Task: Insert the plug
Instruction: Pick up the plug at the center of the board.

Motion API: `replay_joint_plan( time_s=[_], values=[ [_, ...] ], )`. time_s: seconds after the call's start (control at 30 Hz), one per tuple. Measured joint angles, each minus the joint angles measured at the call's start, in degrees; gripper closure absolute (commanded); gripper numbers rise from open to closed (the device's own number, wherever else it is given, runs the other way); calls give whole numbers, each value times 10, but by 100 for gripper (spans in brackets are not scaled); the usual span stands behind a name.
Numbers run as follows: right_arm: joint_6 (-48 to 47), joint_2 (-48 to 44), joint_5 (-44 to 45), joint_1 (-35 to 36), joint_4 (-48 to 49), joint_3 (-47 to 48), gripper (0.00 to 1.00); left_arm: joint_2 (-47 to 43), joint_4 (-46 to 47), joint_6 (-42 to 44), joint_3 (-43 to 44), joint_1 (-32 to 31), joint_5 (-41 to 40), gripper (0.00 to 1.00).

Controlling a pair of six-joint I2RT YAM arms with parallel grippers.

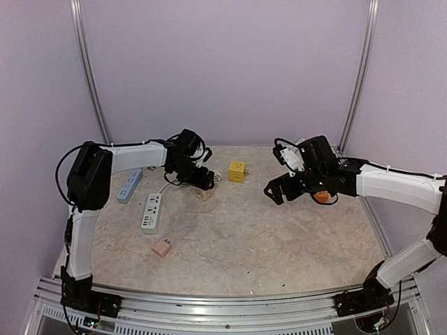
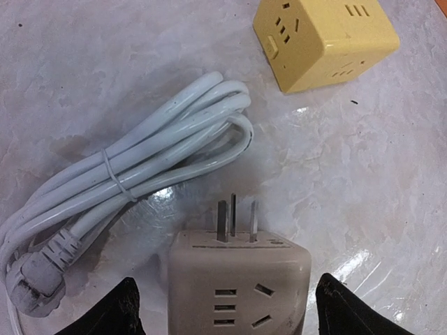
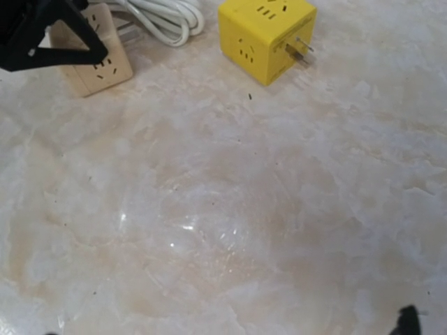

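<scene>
On the marbled table (image 1: 265, 237) lies a white power strip (image 1: 151, 211). A blue power strip (image 1: 129, 185) sits at its eleven o'clock and a pink adapter (image 1: 162, 247) near its six o'clock, each apart. A tied white cord bundle (image 2: 140, 160) lies flat.

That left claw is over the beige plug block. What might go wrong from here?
1. The left gripper straddles the beige adapter with gaps on both sides; closing off-centre could twist or slide it on the smooth table.
2. The bundled white cable lies close to the adapter's prongs and might get snagged or dragged.
3. The yellow socket cube sits loose; pushing prongs in may shove it away unless the right gripper steadies it.
</scene>
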Motion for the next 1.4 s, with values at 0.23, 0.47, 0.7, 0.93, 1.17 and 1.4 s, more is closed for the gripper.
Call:
replay_joint_plan(
  time_s=[0.23,0.47,0.7,0.93,1.17,1.4],
  values=[
    [0,0,0,-1,0,0,0,6,-3,0,4,0,13,43],
    [0,0,-3,-1,1,0,0,7,0,-10,5,0,34,73],
    [-22,0,-34,-2,20,-13,0,-18,47,-42,-44,1,88,76],
    [-43,-7,-103,-2,84,-28,0,-118,132,-87,-157,2,155,76],
    [-48,-20,-193,-3,186,-78,0,-227,264,-130,-248,1,231,76],
    [-47,-19,-292,-3,283,-99,0,-291,378,-158,-316,-19,301,76]
  ],
)
